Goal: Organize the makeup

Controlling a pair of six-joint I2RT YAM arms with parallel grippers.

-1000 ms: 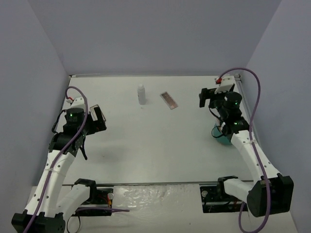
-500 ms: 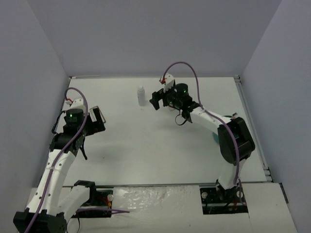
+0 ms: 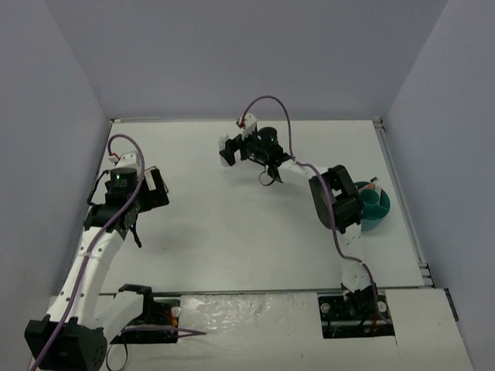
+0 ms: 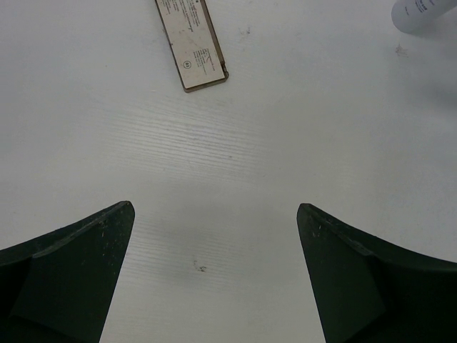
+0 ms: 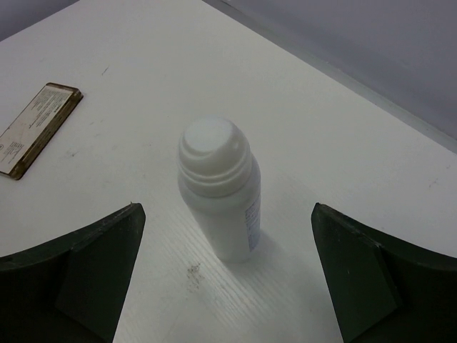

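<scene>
Starting at the near edge of the white table [image 3: 255,255], both arms rise from their bases and reach out over the top. On the left side, the left gripper [image 4: 216,208] hangs above bare table. Its jaws are spread wide, with nothing between them and nothing touched.

Over on the right, beside the right arm's bent elbow, sits the round teal tub [image 3: 380,210], with its compartments showing. A speck of pale pink sits at its far rim, too small to name.

Further out, here's the makeup. Ahead of the left gripper a flat palette [image 4: 193,43] lies on the table, label side up, with a brownish edge around a pale printed face. It is well apart from those jaws.

Farthest out, toward the back edge, the right arm stretches across to the middle of the table. The right gripper [image 5: 228,207] is right at the whitish bottle [image 5: 220,187], and its jaws stand wide apart. The bottle is upright on the table with its rounded cap on top, and the wrist camera sees it in the gap between the two jaws. Neither one touches it, so nothing is gripped. The palette lies off to one side of the bottle, apart from it. From overhead, the right gripper partly hides the bottle.
</scene>
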